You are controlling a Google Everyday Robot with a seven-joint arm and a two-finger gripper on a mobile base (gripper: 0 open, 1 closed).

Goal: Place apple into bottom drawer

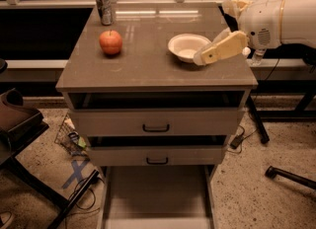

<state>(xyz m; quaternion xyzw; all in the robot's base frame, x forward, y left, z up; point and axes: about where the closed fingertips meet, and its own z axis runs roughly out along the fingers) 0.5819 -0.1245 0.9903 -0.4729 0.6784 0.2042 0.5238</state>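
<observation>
The red-orange apple [110, 42] sits on the cabinet top [148, 70], at its back left. The bottom drawer [155, 198] is pulled out toward me below the two upper drawers; its pale floor shows nothing in it. My gripper [201, 58] reaches in from the right on a white and cream arm [276, 20]. It hovers over the right part of the cabinet top, at the right rim of a white bowl [186, 47], well to the right of the apple.
A metal can [104, 6] stands at the back left, behind the apple. The two upper drawers [156, 124] have grey fronts with black handles. A dark chair [19, 134] and cables lie at the left on the floor; a stand leg [291, 176] lies at the right.
</observation>
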